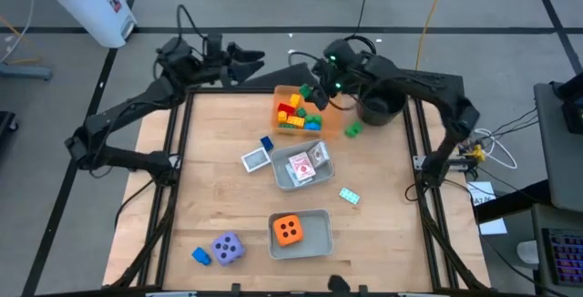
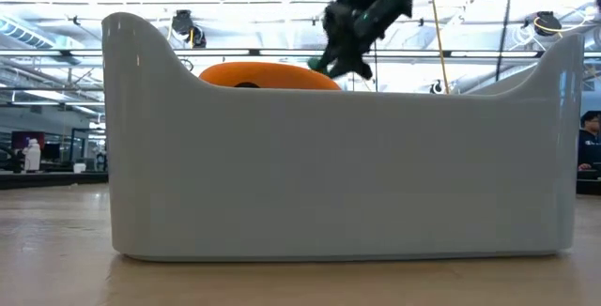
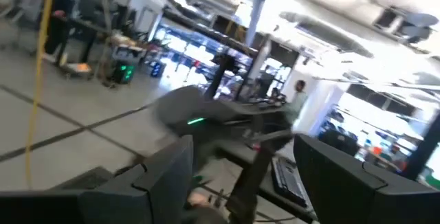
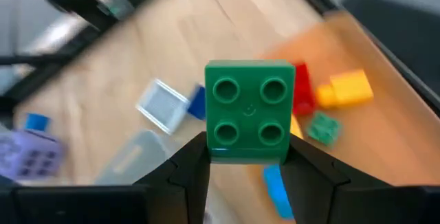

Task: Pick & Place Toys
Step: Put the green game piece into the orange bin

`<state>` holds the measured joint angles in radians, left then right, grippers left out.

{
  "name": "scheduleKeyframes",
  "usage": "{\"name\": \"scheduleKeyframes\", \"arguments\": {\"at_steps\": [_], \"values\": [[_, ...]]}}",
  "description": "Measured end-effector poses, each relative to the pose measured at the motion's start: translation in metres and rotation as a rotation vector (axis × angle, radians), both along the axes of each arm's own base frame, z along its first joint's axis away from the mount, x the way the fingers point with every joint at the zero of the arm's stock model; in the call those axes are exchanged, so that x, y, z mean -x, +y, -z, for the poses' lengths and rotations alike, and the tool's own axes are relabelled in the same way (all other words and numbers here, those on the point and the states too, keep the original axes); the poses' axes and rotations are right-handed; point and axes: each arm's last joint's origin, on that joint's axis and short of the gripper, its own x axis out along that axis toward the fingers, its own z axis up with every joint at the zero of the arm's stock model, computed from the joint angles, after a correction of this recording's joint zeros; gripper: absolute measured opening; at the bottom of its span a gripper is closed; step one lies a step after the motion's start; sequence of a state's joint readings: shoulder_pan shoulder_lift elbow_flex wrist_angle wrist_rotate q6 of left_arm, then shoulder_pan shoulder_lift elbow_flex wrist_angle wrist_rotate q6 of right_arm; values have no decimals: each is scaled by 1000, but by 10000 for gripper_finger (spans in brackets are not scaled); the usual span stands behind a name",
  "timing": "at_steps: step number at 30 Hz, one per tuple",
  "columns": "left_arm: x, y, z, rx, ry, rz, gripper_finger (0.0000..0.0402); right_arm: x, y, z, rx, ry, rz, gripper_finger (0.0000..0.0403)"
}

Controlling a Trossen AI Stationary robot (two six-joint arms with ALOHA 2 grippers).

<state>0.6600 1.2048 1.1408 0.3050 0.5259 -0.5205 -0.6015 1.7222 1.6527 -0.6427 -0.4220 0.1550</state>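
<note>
Holding a green four-stud plastic brick (image 4: 249,110) clamped between its fingers, right gripper (image 4: 247,157) hangs above the orange tray (image 1: 284,95); left gripper's (image 3: 242,165) fingers stand apart, farther off.

Green brick (image 4: 249,110): plain green, four round studs. Orange tray (image 1: 284,94): holds red, yellow, green and blue bricks. Die (image 1: 289,230): orange with dark pips, in an opaque grey tray (image 1: 321,217). Second die (image 1: 228,248): purple with dark pips. Pot (image 1: 379,107): black. Counter (image 1: 209,188): light wood grain. Right hand (image 4: 247,165): black.
</note>
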Motion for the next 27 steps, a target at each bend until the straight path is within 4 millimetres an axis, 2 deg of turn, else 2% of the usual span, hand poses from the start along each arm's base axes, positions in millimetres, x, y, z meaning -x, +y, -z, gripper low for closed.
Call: {"name": "scheduleKeyframes", "arguments": {"at_steps": [7, 10, 14, 20, 27], "values": [[7, -4, -4, -42, 8, 76, 260, -22, -35, 46, -4, 275, 32, 140], [8, -6, -3, -44, 24, 133, 260, -30, -44, 66, -1, 397, 38, 140], [7, -5, 1, -23, 61, 180, 260, -39, -55, 86, -45, 465, 25, 140], [7, -5, 6, 7, 106, 197, 260, -45, -65, 98, -22, 517, 54, 140], [7, -6, 7, -1, 111, 205, 260, -39, -70, 104, -8, 592, 52, 140]]}}
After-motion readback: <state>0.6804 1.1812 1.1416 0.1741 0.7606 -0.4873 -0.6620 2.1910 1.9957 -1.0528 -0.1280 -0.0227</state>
